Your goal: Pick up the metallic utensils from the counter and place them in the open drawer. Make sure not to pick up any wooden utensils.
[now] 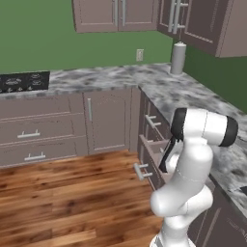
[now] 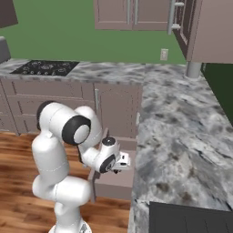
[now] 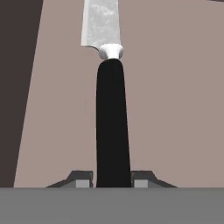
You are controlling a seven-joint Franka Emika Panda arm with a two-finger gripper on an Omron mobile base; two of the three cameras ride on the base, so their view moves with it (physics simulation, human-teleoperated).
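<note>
A knife (image 3: 113,122) with a black handle and a silver blade (image 3: 101,22) points away from the hand, and my gripper (image 3: 112,179) is shut on its handle, one fingertip (image 3: 82,181) on either side. Beneath it lies the taupe floor of the open drawer (image 3: 170,109). From the right base view the gripper (image 2: 122,160) hangs low over the pulled-out drawer (image 2: 113,184), beside the marbled worktop's edge. In the left base view the drawer (image 1: 153,147) juts out with its silver bar handle (image 1: 141,170), the hand hidden behind the arm. The counter is in view; the wooden utensils are out of view.
A marbled worktop (image 2: 182,136) runs around the corner over brown cabinets. On it are a black stove (image 1: 24,81) and a steel cylinder (image 1: 178,58). A dark panel (image 2: 186,218) sits at the near right. Wood floor (image 1: 72,193) lies open to the left.
</note>
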